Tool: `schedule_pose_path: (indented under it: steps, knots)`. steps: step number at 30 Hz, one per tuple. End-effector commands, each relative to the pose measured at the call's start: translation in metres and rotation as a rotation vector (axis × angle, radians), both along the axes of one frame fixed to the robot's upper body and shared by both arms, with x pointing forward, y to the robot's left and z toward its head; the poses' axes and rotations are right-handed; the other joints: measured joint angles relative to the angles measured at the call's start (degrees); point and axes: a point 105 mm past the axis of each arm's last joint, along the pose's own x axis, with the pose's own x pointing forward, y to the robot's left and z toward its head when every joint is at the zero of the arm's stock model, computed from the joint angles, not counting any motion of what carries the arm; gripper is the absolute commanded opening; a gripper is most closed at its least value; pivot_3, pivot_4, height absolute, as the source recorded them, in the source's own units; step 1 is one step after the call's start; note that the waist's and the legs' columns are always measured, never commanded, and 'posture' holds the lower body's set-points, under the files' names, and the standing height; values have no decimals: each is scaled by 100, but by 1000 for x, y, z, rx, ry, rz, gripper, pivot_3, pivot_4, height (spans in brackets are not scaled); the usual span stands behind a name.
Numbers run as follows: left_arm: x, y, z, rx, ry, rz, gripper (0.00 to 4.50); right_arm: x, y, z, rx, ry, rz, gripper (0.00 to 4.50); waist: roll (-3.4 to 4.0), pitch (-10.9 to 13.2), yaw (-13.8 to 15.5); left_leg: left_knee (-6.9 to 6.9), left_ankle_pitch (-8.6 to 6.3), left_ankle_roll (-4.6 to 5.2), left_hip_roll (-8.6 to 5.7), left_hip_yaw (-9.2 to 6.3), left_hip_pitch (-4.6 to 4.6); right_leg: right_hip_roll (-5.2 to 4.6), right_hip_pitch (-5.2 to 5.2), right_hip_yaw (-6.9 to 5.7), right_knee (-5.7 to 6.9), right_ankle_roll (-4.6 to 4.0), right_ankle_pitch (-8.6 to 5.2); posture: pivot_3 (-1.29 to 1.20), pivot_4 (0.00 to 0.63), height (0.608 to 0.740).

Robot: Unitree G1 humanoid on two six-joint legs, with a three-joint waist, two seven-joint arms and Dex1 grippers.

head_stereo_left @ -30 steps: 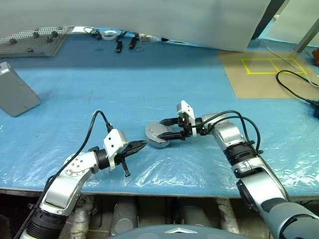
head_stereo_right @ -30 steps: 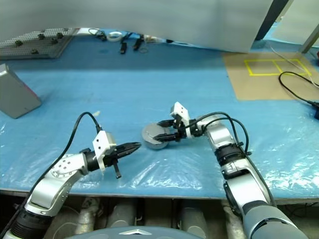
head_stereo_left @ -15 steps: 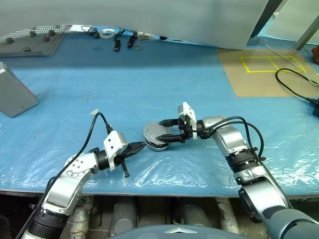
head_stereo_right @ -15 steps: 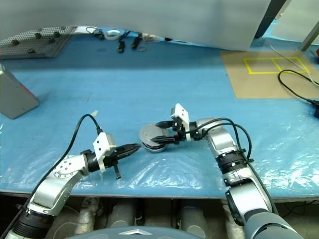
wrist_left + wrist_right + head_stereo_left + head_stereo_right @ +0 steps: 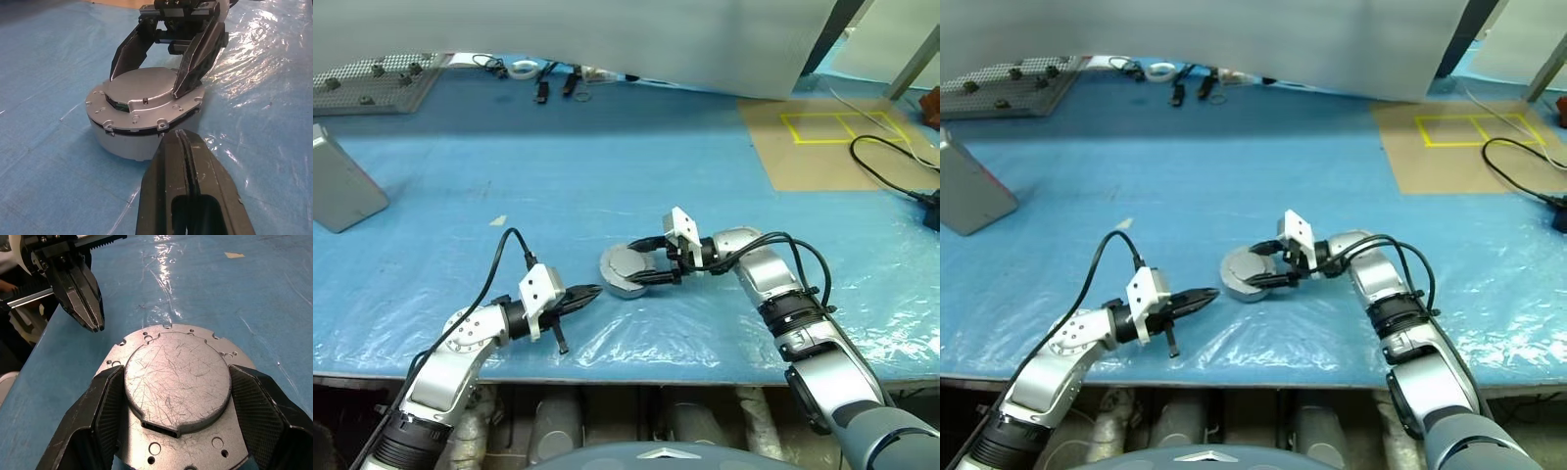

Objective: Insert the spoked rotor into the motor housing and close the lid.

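The round silver-grey motor housing (image 5: 619,282) stands on the blue table sheet, and the lid (image 5: 177,382) lies on it with its plain scratched grey back up. My right gripper (image 5: 634,264) reaches in from the right, shut on the lid's raised round part, one finger on each side. Just to the left, my left gripper (image 5: 592,291) is shut on nothing, its tip a short way from the housing wall (image 5: 122,142). The spoked rotor is hidden.
A grey rectangular box (image 5: 342,191) lies at the far left. A perforated plate (image 5: 372,78) and small tools (image 5: 543,78) sit at the back. A brown board with yellow tape (image 5: 832,137) and a black cable (image 5: 891,176) are at the right.
My right gripper has rolled with the lid and housing in its grip, and they now sit flatter on the table. The left gripper has stayed shut beside them.
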Motion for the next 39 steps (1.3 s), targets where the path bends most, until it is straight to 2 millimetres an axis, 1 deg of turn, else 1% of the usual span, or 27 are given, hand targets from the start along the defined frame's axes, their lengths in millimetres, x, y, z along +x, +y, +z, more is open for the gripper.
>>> schedule_pose_path:
  steps: [1, 7, 11, 14, 17, 20, 22, 26, 28, 31, 33, 35, 38, 39]
  knots:
    - [-2, -4, 15, -10, -41, -12, 0, -7, -9, -31, -105, 59, -3, 2993, -1, -1, 0, 0, 0, 0, 0, 0, 2, 0, 2, 0, 0, 0, 0, 0, 150, 740]
    - [-2, -9, 23, -18, -43, -10, 0, -5, -16, -53, -206, -22, -18, 2993, -9, -9, -5, 0, 0, -1, 0, 0, 22, 0, 22, 1, 0, 0, 0, 0, 150, 740]
    - [-1, -10, 27, -20, -43, -7, 0, -8, -16, -59, -228, -24, -5, 2993, -11, -10, -3, 0, -12, -20, 0, 0, 83, 0, 78, 3, -5, 0, -2, 0, 150, 740]
    - [0, -11, 30, -20, -44, -7, 0, -8, -15, -58, -213, 5, -15, 2993, -12, -11, 0, -2, -12, -22, 0, 0, 108, 0, 95, 6, -5, 1, -3, 0, 150, 740]
    - [1, -12, 32, -19, -47, -9, 0, -7, -18, -50, -173, 96, -28, 2993, -12, -12, 0, -3, -11, -23, 0, 1, 110, 0, 96, 8, -5, 2, -3, 0, 150, 740]
    - [3, -14, 37, -22, -52, -11, 0, -7, -26, -46, -162, 182, -44, 2993, -9, -13, 17, -3, -11, -23, -1, 0, 97, 0, 89, 8, -9, 1, -2, 0, 150, 740]
    - [3, -15, 38, -22, -54, -13, 0, -7, -30, -43, -153, 214, -52, 2993, -8, -14, 32, -3, -10, -21, -3, 0, 68, 0, 70, 8, -16, 0, -2, 0, 150, 740]
    - [3, -18, 41, -26, -56, -18, 0, -14, -36, -49, -222, 93, 22, 2993, -8, -15, 91, -3, -5, 7, -4, 1, 28, -1, 49, 2, -29, 0, -1, 0, 150, 740]
    - [2, -20, 43, -29, -55, -21, 0, -18, -34, -51, -229, 51, 61, 2993, -8, -14, 124, -3, -6, 9, -4, 1, 21, -1, 44, 1, -32, 0, -1, 0, 150, 740]
    - [1, -22, 44, -30, -54, -25, 0, -16, -29, -51, -216, -12, 59, 2993, -9, -15, 133, -4, -7, 8, -2, 1, 19, -1, 40, -1, -34, 0, -2, 0, 150, 740]
    - [1, -23, 45, -33, -53, -24, 0, -14, -27, -50, -199, 7, 43, 2993, -9, -15, 131, -4, -7, 5, -1, 1, 25, -1, 41, -1, -34, 0, -1, 0, 150, 740]
    - [1, -23, 46, -33, -54, -24, 0, -10, -24, -41, -127, 99, -1, 2993, -9, -14, 125, -4, -15, -12, -1, 1, 43, 0, 57, -1, -34, 0, -1, 0, 150, 740]
    - [1, -23, 47, -34, -55, -24, 0, -15, -31, -46, -183, 110, 28, 2993, -9, -14, 137, -7, -16, -15, 0, 1, 54, 0, 64, 0, -34, 1, -2, 0, 150, 740]
    - [1, -24, 47, -32, -54, -24, 0, -14, -33, -50, -211, 81, 23, 2993, -9, -14, 142, -8, -16, -15, -1, 1, 53, 0, 64, 0, -36, 1, -2, 0, 150, 740]
